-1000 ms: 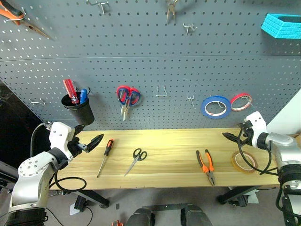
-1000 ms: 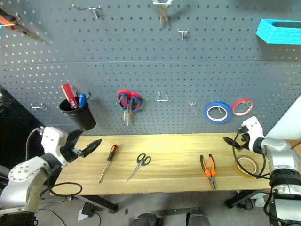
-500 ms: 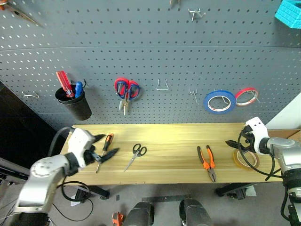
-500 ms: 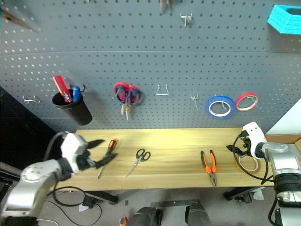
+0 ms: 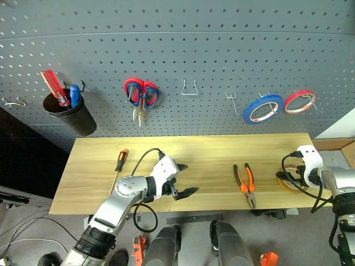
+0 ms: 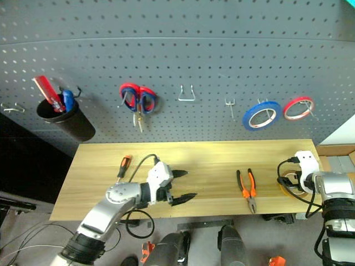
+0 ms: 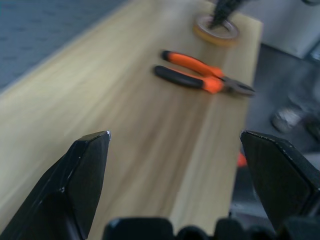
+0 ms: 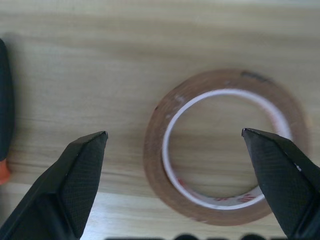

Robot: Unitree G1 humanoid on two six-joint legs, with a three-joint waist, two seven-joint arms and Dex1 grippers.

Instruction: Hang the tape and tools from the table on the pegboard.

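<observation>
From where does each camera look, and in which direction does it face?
Left and right eye views: on the head, looking forward and down at the table and pegboard; both arms show.
Left wrist view: along the open left tool, over the table toward the pliers and tape.
Right wrist view: down between the open right tool's fingers at the tape.
All views share the tape.

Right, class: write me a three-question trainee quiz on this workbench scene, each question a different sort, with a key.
1. True or false: the pliers hang on the pegboard.
2. Which gripper is over the tape? A) left B) right
3. Fill in: both grippers stand ____.

Key:
1. False; they lie on the table.
2. B; the right gripper straddles it, while the left gripper is mid-table.
3. Open.
</observation>
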